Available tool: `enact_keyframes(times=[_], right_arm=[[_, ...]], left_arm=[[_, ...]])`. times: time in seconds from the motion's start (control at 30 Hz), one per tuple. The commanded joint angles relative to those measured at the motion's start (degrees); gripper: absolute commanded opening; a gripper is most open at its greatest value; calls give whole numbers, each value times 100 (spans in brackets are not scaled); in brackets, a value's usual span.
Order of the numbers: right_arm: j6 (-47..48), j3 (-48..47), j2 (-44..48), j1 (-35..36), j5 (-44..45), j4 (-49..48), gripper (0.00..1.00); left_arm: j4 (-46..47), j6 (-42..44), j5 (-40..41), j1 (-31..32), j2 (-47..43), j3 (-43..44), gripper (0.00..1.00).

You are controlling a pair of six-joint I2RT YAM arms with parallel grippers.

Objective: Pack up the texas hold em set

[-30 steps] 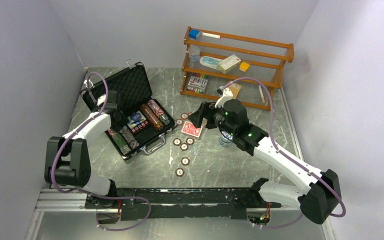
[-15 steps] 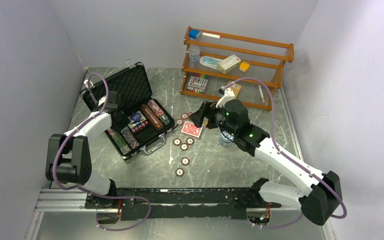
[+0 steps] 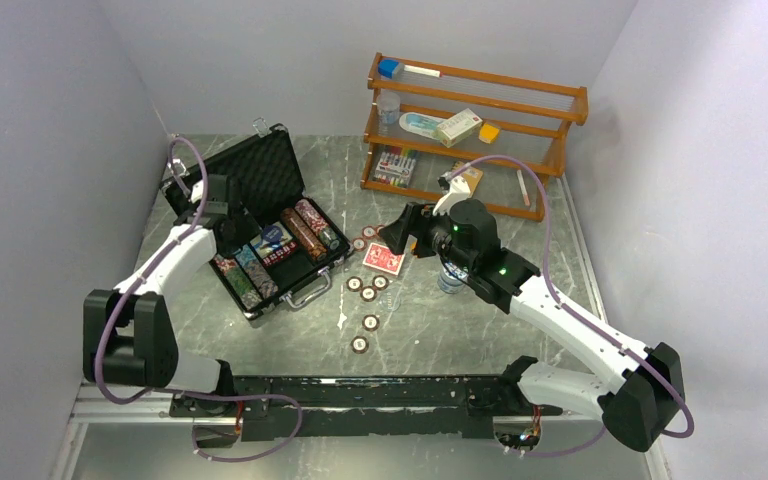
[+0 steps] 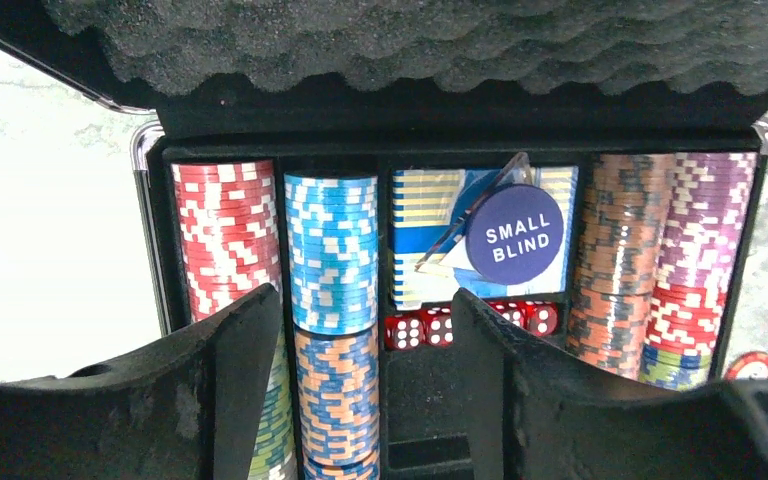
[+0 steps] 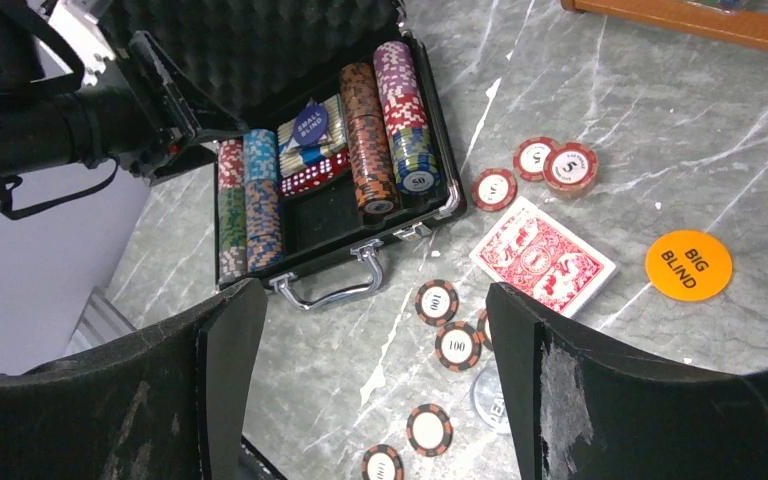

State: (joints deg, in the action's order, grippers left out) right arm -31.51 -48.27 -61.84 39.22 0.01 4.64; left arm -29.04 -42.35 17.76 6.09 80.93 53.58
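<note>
Case [image 3: 265, 172], black, briefcase type: lies open on the desk [image 3: 440, 330] at the left, its foam-lined lid raised at the far side and its metal handle [image 5: 325, 293] toward the near side. Contents: chip rows [image 4: 332, 250] set on edge, in red-white, blue-white, orange, purple and green; a blue-and-yellow striped pack [image 4: 422, 215] in the middle compartment, with a dark blue disc [image 4: 513, 235] marked SMALL BLIND on it; red dice [image 4: 420, 330] just below the pack. Outside the case, on the desk to its right: red-backed card deck [image 5: 543, 255]; orange disc [image 5: 689, 265] marked BIG BLIND, just beside the deck; loose chips [image 5: 458, 345], red-brown, scattered near the deck, three of them on its far side. Left jaws: spread wide, empty, fingers [image 4: 230, 400] above the chip rows in the case. Right jaws: spread wide, empty, fingers [image 5: 550, 400] above the loose chips. Wooden shelf [image 3: 475, 100]: far right of the desk.
</note>
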Motion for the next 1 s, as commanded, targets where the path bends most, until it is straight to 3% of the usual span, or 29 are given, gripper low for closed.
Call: enact_keyframes(times=[0.0,0.1,0.17,0.33,0.43,0.7,0.83,0.97], right_arm=[[-27,6,51,-9,79,53,86],[-14,-34,20,-11,211,190,85],[-2,-63,-33,-11,330,350,85],[61,-256,-315,-13,941,944,85],[112,-333,-548,-25,1316,1211,85],[-83,-641,-1209,-598,2202,1966,86],[242,-594,-1544,-652,1221,1454,86],[715,-1138,-2543,-644,394,1458,86]], left_arm=[[58,363,-422,-20,-406,96,67],[521,664,-1116,-12,-893,-100,69],[853,907,-1685,-4,-1294,-261,77],[1681,1903,-3590,249,-2385,-489,78],[2099,2070,-4304,354,-3111,-637,81],[2522,2496,-4568,358,-3952,-794,86],[2470,2569,-4488,358,-3974,-955,88],[2317,2556,-4401,358,-3855,-887,87]])
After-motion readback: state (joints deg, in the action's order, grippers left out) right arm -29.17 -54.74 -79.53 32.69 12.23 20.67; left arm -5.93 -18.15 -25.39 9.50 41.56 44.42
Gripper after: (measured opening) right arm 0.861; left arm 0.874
